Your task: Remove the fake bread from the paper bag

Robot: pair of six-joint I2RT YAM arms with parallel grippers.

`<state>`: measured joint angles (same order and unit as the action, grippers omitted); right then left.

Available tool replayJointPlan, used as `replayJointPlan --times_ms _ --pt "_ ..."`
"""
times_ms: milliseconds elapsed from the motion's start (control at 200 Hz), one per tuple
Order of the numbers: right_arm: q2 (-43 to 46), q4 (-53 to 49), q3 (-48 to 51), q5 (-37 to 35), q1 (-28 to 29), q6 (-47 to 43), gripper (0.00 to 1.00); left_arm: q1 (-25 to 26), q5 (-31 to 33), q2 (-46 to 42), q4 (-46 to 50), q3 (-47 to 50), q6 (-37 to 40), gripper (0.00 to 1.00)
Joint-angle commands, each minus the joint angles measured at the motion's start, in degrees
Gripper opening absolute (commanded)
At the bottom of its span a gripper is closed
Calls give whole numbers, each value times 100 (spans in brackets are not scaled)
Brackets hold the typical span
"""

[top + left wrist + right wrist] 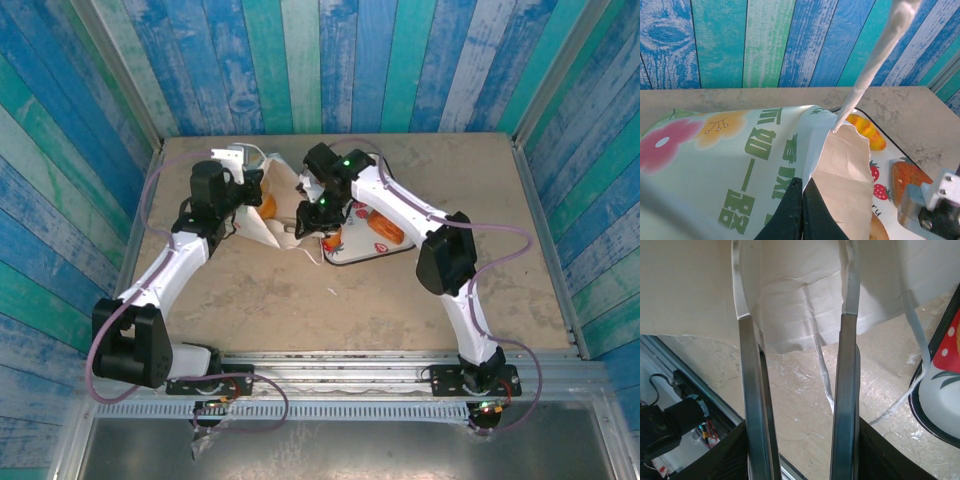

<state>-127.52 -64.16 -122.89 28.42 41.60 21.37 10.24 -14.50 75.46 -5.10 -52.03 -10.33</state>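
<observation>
The paper bag (256,226) lies on its side on the table, its mouth toward the tray. My left gripper (802,183) is shut on the bag's mouth edge (840,165), pinching the paper. One white handle (880,50) is stretched upward. My right gripper (802,442) grips metal tongs (845,390), whose two arms stand apart with nothing between them, tips near the bag's white paper (800,305). Fake bread lies on the tray: a yellow-orange roll (867,131) and a brown pastry (907,176). An orange fake bread roll is visible inside the bag.
The white strawberry-print tray (360,256) sits right of the bag, under my right gripper (312,216). Its dark rim (932,427) is close on the right of the tongs. Blue plank walls enclose the table on three sides.
</observation>
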Motion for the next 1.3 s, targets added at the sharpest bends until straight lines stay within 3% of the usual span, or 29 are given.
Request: replayJointPlan --times_ms 0,326,922,1297 --pt "-27 265 -35 509 -47 56 49 -4 -112 -480 -208 25 58 0" --pt "-492 431 -453 995 -119 253 50 2 -202 -456 -213 7 78 0" --pt "-189 185 45 1218 -430 342 51 -3 -65 -460 -160 -18 156 0" --pt "-795 431 -558 1507 -415 625 53 -4 -383 -383 -220 -35 163 0"
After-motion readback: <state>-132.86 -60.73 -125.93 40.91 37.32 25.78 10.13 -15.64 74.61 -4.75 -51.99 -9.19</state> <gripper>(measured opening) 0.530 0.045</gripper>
